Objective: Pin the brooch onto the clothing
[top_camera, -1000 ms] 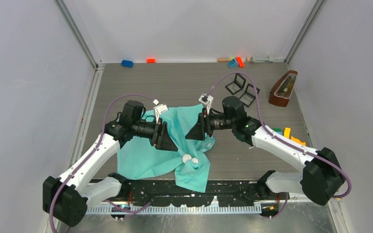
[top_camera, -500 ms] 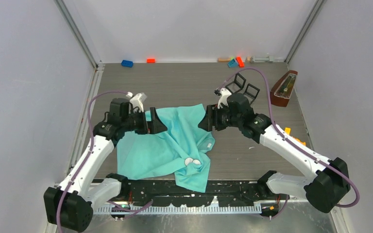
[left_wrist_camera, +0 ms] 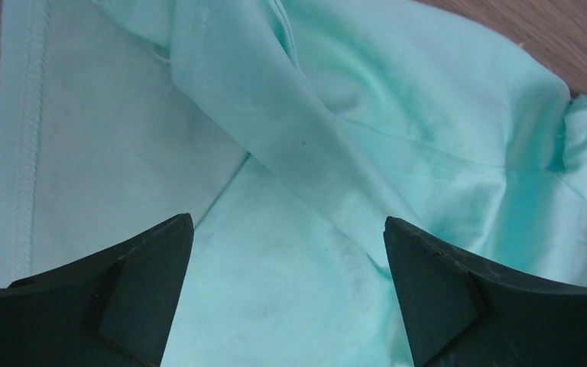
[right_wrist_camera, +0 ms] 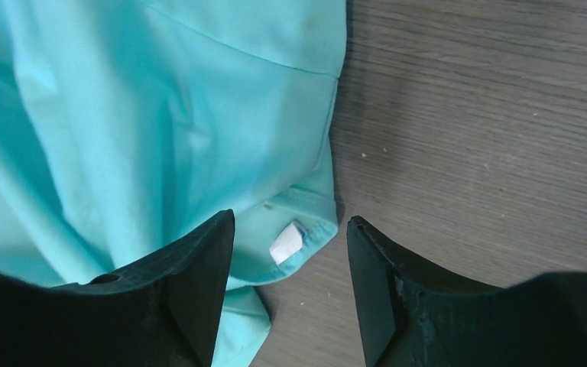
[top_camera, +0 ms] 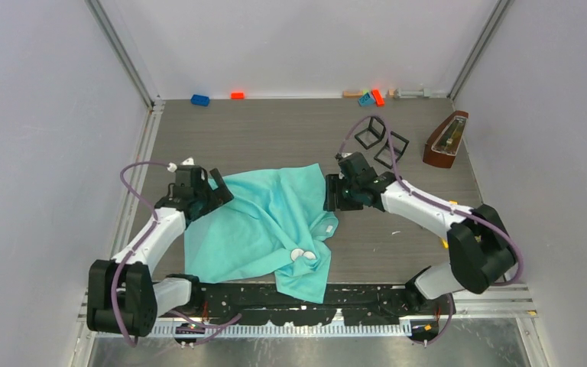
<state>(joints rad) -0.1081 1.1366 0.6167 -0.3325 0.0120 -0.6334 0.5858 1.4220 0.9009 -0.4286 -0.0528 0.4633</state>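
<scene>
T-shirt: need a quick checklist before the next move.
1. left gripper open and empty: ok. Jaws stand wide above the T-shirt, with nothing between them.
2. right gripper open and empty: ok. Jaws stand apart over the shirt's edge by the white label.
3. Fabric flat enough for pinning: not ok. It is crumpled and folded over itself.
4. Brooch located: cannot tell. Two white round pieces lie on the shirt near its front, and neither gripper is at them.
5. Shirt fully on the table: not ok. Its near corner lies over the black rail.
</scene>
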